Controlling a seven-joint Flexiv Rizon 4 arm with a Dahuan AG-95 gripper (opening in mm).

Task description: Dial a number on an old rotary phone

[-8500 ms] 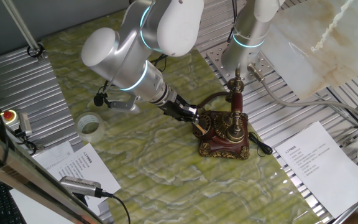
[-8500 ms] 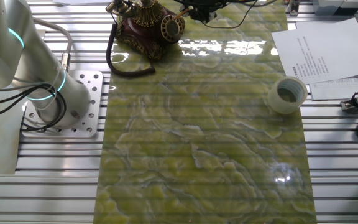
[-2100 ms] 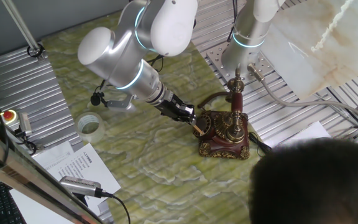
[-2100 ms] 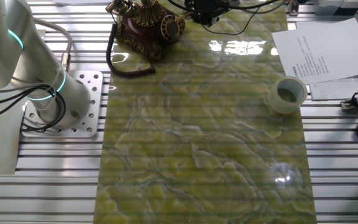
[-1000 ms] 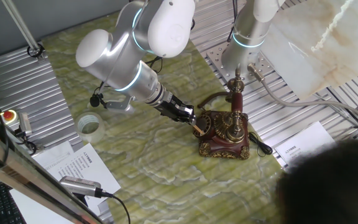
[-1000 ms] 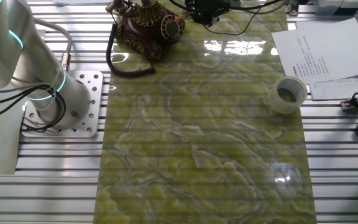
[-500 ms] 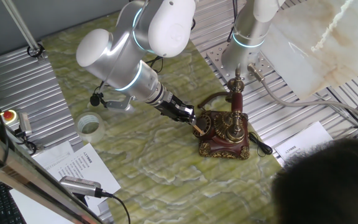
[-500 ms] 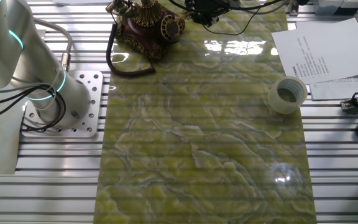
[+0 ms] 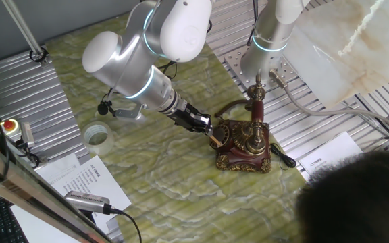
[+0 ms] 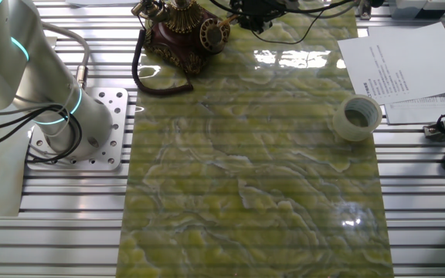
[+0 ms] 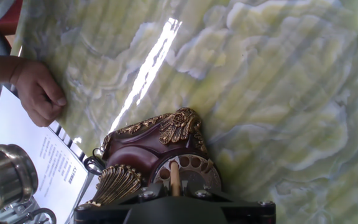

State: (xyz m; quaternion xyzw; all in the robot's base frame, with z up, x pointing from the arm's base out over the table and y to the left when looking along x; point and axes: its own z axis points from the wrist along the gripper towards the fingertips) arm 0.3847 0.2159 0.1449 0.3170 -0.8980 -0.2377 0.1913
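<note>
Near the worktop's far edge, the old rotary phone [image 9: 244, 144] faced the gripper [image 9: 211, 136], whose pale stick [image 11: 174, 178], apparently pinched though unclear, pointed straight into the dial [image 11: 188, 171].

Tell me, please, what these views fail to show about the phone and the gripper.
- Gripper fingers: hand view shows only a pale stick on the dial; open or shut is unclear.
- Dial numbers: too small in every view.
- Old rotary phone: cut off by the top edge in the other fixed view.
- Paper sheet: partly hidden by a dark blurred head.
</note>
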